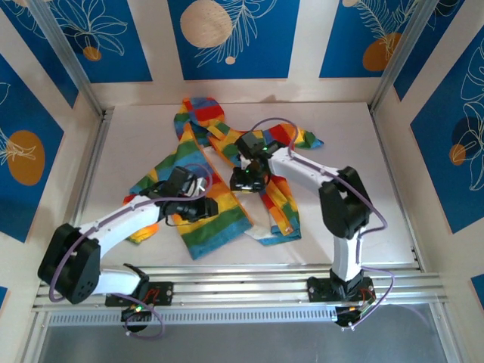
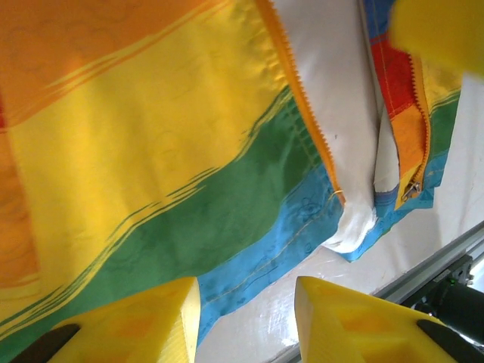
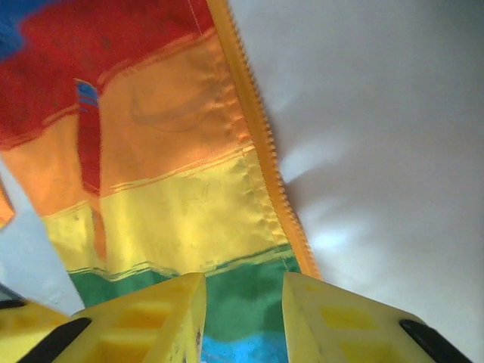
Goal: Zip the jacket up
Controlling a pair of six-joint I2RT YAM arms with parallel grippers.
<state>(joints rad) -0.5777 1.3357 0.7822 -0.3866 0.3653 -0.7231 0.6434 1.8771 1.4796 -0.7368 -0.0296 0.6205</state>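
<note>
A robot test cell: a white worktop (image 1: 348,151) boxed in by blue leaf-patterned wall panels (image 1: 234,38), with aluminium framing rails (image 1: 242,283) along its near edge.

Top camera looks steeply down from 6 o'clock over the whole table (image 1: 355,197). Both wrist cameras sit close above the jacket (image 1: 219,219) (fingers (image 2: 136,325) at 6 o'clock), sharing its zipper (image 2: 302,106).

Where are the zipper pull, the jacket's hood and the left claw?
zipper pull (image 2: 412,189), left wrist view, on its metal slider.
jacket's hood (image 1: 200,113), top external view, on its striped middle.
left claw (image 2: 246,306), left wrist view, midway between its yellow fingertips.
</note>
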